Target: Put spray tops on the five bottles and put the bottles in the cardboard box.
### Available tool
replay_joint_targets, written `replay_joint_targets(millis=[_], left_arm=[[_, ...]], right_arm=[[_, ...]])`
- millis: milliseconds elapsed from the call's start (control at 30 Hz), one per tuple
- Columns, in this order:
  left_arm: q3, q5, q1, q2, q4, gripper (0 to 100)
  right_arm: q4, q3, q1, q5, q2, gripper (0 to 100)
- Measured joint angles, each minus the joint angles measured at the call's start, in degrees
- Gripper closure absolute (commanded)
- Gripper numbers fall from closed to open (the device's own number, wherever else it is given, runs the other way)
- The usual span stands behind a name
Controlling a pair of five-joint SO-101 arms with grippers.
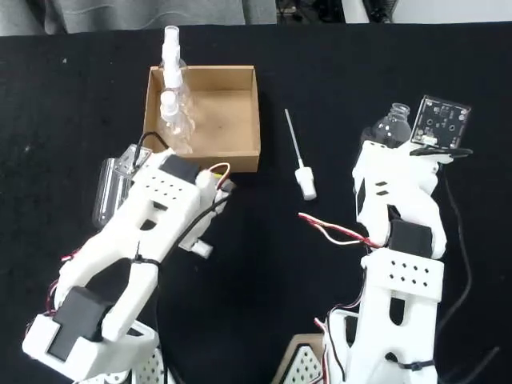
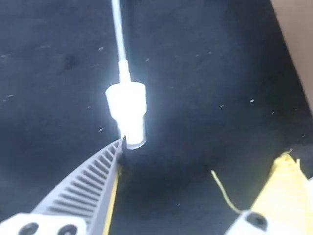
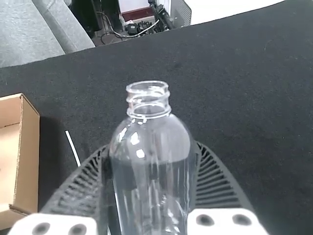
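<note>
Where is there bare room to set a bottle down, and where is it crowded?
Free: the cardboard box's right half; the table's far strip between box and held bottle. Crowded: the box's left side, with capped bottles; the narrow gap around the spray top.

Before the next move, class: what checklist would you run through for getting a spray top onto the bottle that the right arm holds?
1. Grip: right fingers shut on the uncapped bottle: ok.
2. Neck of that bottle bare, ready for a top: ok.
3. Pick-up: spray top gripped by the left fingers: not ok. They are open, and the top lies on the table at one fingertip.
4. Room in the cardboard box: ok. Two topped bottles sit along one side.
5. The spare bottle lying beside the left arm has its top: cannot tell.
</note>
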Motion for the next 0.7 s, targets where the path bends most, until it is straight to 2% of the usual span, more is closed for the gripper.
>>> replay_joint_targets(millis=[267,533,700], left_arm=[[-1.9,-7.1,-1.2,0.0,3.9,57],[-2.5,-22.4,-7.7,0.0,4.4,58],[-2.5,-27.6,-8.5,0.0,4.4,58]], right_arm=[[0.0,0.0,0.0,0.0,0.0,90.5],[0.0,0.0,0.0,0.0,0.0,90.5],[0.0,0.0,0.0,0.0,0.0,90.5]])
